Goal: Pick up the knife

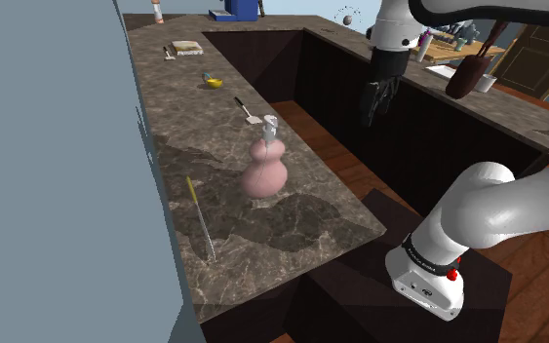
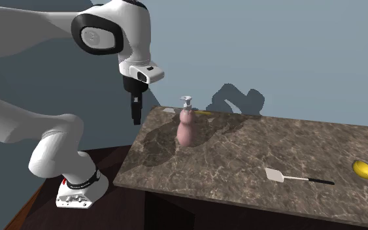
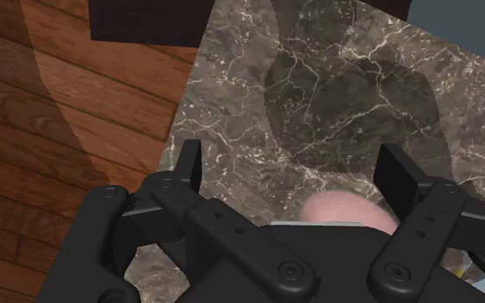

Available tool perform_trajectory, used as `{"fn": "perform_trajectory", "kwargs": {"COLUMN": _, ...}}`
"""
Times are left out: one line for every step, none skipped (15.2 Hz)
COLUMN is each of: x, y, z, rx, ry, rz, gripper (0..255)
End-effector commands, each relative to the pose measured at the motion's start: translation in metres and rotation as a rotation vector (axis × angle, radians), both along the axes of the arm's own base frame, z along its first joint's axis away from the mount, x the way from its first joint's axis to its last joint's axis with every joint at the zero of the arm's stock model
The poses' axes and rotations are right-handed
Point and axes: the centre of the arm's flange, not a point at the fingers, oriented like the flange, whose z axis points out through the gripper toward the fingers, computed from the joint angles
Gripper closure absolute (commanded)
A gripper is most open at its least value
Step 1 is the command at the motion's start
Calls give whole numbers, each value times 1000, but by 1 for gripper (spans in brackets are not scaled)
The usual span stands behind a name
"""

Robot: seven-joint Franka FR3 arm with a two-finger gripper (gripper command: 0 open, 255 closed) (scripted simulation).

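Closest to us, the robot's white arm [image 1: 477, 209] is bending up from its stand at the shoulder view's lower right. The jaws are hanging high over the desk, well apart from the knife [image 1: 200, 219]. The knife is lying flat on the desk [image 1: 301, 229], close to the grey wall [image 1: 58, 175] and to the shoulder view's left of the pink bottle [image 1: 264, 168], not touching it. It is looking long and very thin, with a pale yellow handle at its far end and a shiny grey blade pointing near.

I think the jaws are going to need to travel over the bottle, not through it, then turn so one goes on each side of the handle. Something this flat is hard to pinch, so going low and squeezing the handle is looking best.

Across the room, in the second exterior view, the jaws are hanging over the desk's left end. The bottle [image 2: 185, 127] is standing upright, round like two balls, with a grey pump on top. A white spatula [image 2: 297, 176] with a black handle and a yellow spoon [image 2: 367, 170] are lying far to the right.

Up close, in the wrist view, the black fingers [image 3: 189, 163] are standing wide apart, holding nothing. The bottle [image 3: 344, 211] is peeking up between them, untouched. The desk [image 3: 258, 95] is looking like brown stone with pale veins.
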Motion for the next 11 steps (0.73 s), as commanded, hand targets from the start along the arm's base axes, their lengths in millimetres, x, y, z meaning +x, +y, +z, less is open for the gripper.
{"fn": "perform_trajectory", "kwargs": {"x": 0, "y": 0, "z": 0, "rx": 0, "ry": 0, "rz": 0, "gripper": 0}}
{"fn": "perform_trajectory", "kwargs": {"x": 3, "y": 10, "z": -7, "rx": 2, "ry": -4, "rz": -9, "gripper": 0}}
{"fn": "perform_trajectory", "kwargs": {"x": 7, "y": 19, "z": -15, "rx": 4, "ry": -7, "rz": -18, "gripper": 0}}
{"fn": "perform_trajectory", "kwargs": {"x": 10, "y": 29, "z": -22, "rx": 6, "ry": -11, "rz": -27, "gripper": 0}}
{"fn": "perform_trajectory", "kwargs": {"x": 14, "y": 38, "z": -30, "rx": 8, "ry": -14, "rz": -36, "gripper": 0}}
{"fn": "perform_trajectory", "kwargs": {"x": 18, "y": 48, "z": -37, "rx": 10, "ry": -18, "rz": -45, "gripper": 0}}
{"fn": "perform_trajectory", "kwargs": {"x": 22, "y": 57, "z": -45, "rx": 12, "ry": -22, "rz": -55, "gripper": 0}}
{"fn": "perform_trajectory", "kwargs": {"x": 26, "y": 67, "z": -52, "rx": 14, "ry": -25, "rz": -64, "gripper": 0}}
{"fn": "perform_trajectory", "kwargs": {"x": 30, "y": 76, "z": -59, "rx": 16, "ry": -29, "rz": -73, "gripper": 0}}
{"fn": "perform_trajectory", "kwargs": {"x": 34, "y": 86, "z": -66, "rx": 18, "ry": -32, "rz": -82, "gripper": 0}}
{"fn": "perform_trajectory", "kwargs": {"x": 39, "y": 95, "z": -74, "rx": 20, "ry": -36, "rz": -91, "gripper": 0}}
